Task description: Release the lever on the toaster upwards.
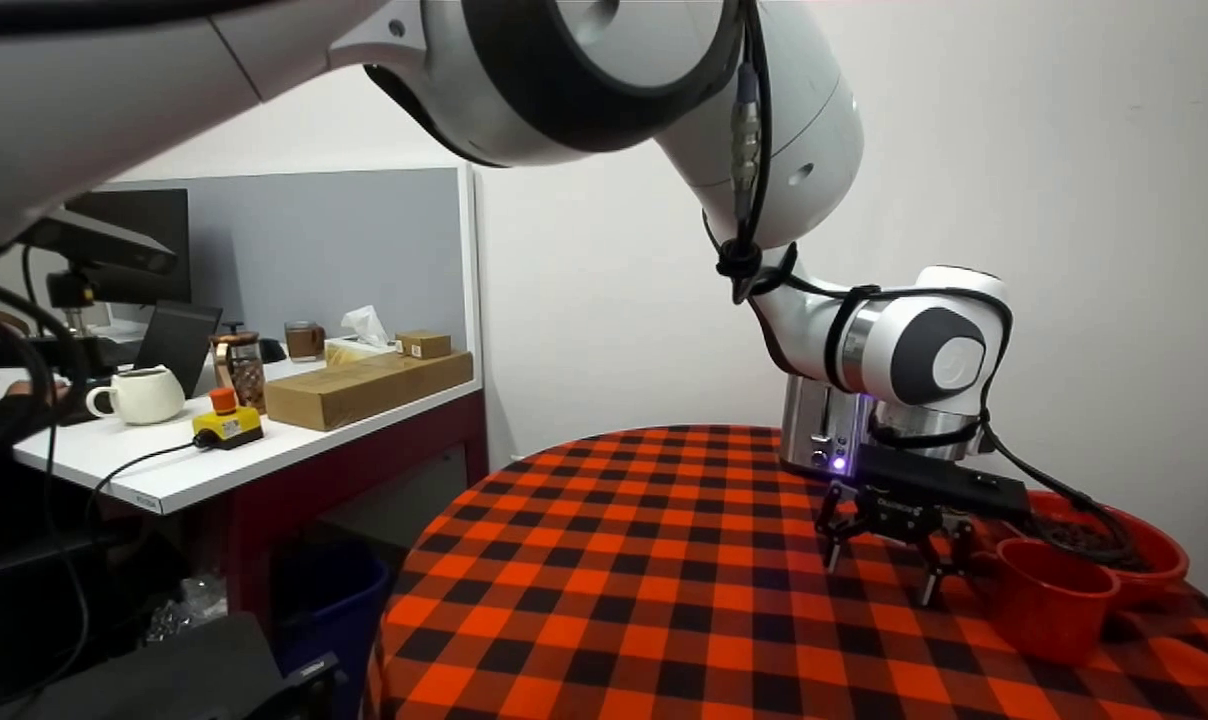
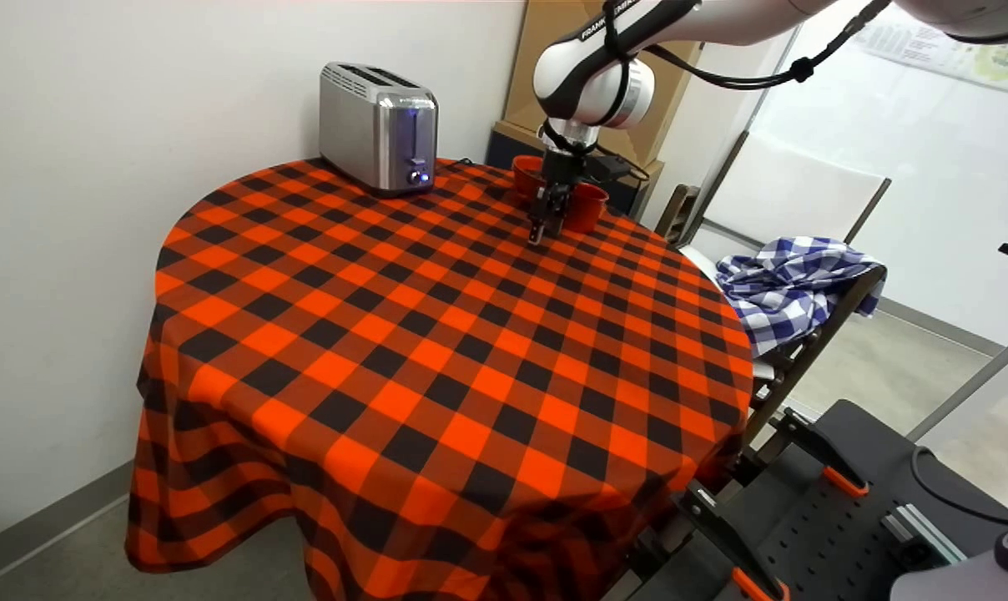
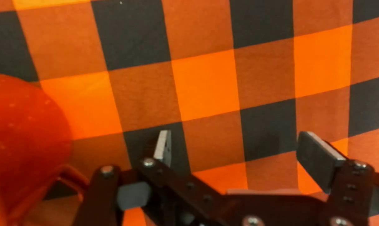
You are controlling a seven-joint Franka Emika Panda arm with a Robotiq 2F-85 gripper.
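Toaster (image 2: 358,129) on the tabletop (image 2: 437,334), well apart from my 2 fingers (image 3: 318,161), which stand wide with nothing between them. In an exterior view it lies left of and beyond them, its long axis running back from the lever (image 2: 418,162) end; my next move, I judge, is across to that end.

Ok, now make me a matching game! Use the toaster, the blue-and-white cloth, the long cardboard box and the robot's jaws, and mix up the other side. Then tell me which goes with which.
1. toaster
2. blue-and-white cloth
3. long cardboard box
4. jaws

A. on the white desk
B. spread apart
C. shiny silver
D. on a chair

Right pairs: 1-C, 2-D, 3-A, 4-B
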